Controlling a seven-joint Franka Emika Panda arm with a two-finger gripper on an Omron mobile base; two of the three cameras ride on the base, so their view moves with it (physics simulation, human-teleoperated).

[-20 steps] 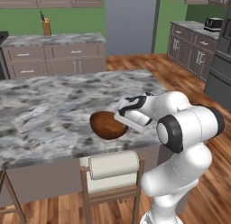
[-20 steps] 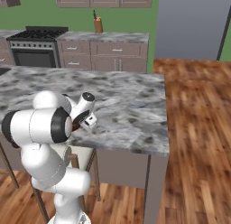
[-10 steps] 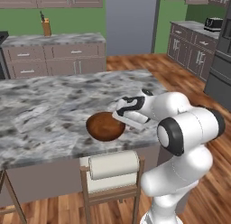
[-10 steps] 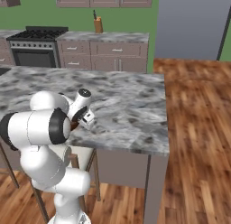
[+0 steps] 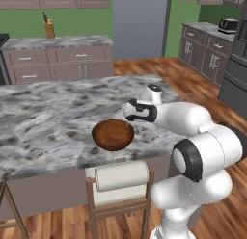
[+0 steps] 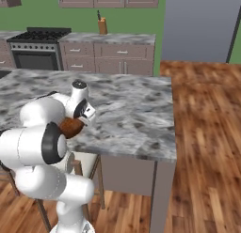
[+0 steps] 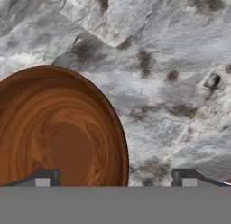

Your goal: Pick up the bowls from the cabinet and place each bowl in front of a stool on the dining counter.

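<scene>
1. Left base view: we see a round dark reddish-brown wooden bowl (image 5: 113, 135) sitting upright on the grey-white marbled stone surface (image 5: 43, 117), close to its near edge.
2. Just below that edge stands a light wooden-framed stool with a cream-white cushion (image 5: 120, 184), directly in front of the bowl.
3. Our white arm reaches across the surface, its tool (image 5: 126, 111) just beside the bowl's far right rim.
4. Hand view: the tool (image 7: 115, 177) is spread wide, one dark fingertip (image 7: 45, 175) over the bowl's grained interior (image 7: 58, 128), the other fingertip over bare stone; nothing is pinched.
5. Right base view: the bowl (image 6: 71, 128) peeks out behind the arm's white shoulder.
</scene>
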